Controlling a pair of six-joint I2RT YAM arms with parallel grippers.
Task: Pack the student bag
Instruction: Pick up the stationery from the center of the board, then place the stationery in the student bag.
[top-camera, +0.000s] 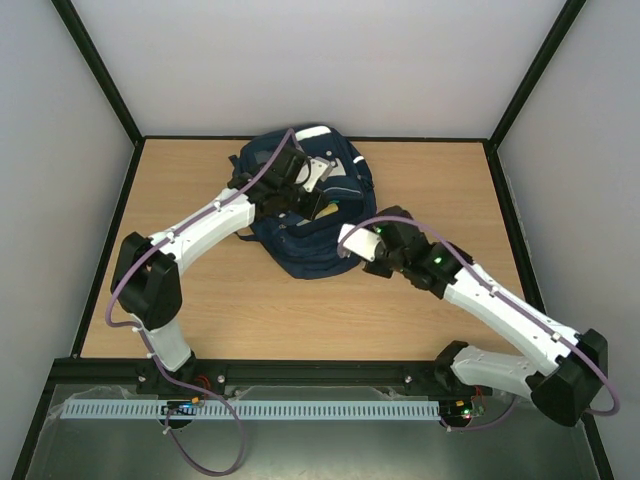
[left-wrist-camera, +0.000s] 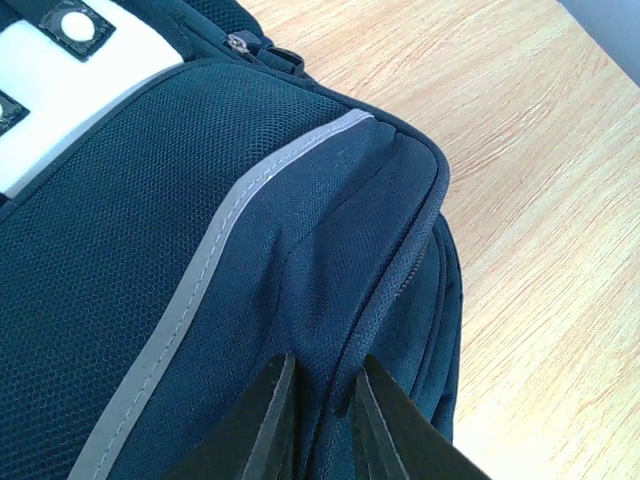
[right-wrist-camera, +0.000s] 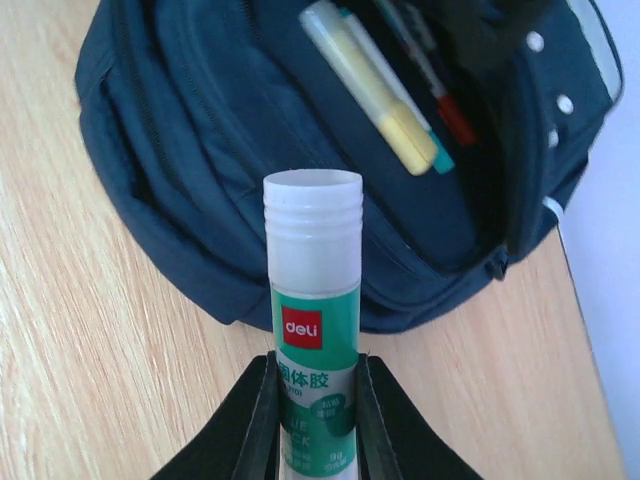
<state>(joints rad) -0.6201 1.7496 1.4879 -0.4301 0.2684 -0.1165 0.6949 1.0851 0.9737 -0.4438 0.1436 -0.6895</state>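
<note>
The navy student bag (top-camera: 300, 250) lies at the back middle of the wooden table, its front pocket held agape. My left gripper (left-wrist-camera: 328, 362) is shut on a fold of the bag's fabric (left-wrist-camera: 150, 250) beside a zip seam, and in the top view it (top-camera: 318, 203) sits over the bag. My right gripper (right-wrist-camera: 315, 355) is shut on a white and green glue stick (right-wrist-camera: 313, 260), cap pointing at the bag (right-wrist-camera: 200, 150). From above, that gripper (top-camera: 357, 247) hovers at the bag's right edge. Inside the open pocket lie a yellow highlighter (right-wrist-camera: 370, 90) and a red-tipped pen (right-wrist-camera: 450, 115).
The wooden table (top-camera: 440, 190) is ringed by grey walls with a black frame. A perforated white rail (top-camera: 300, 410) runs along the near edge between the arm bases.
</note>
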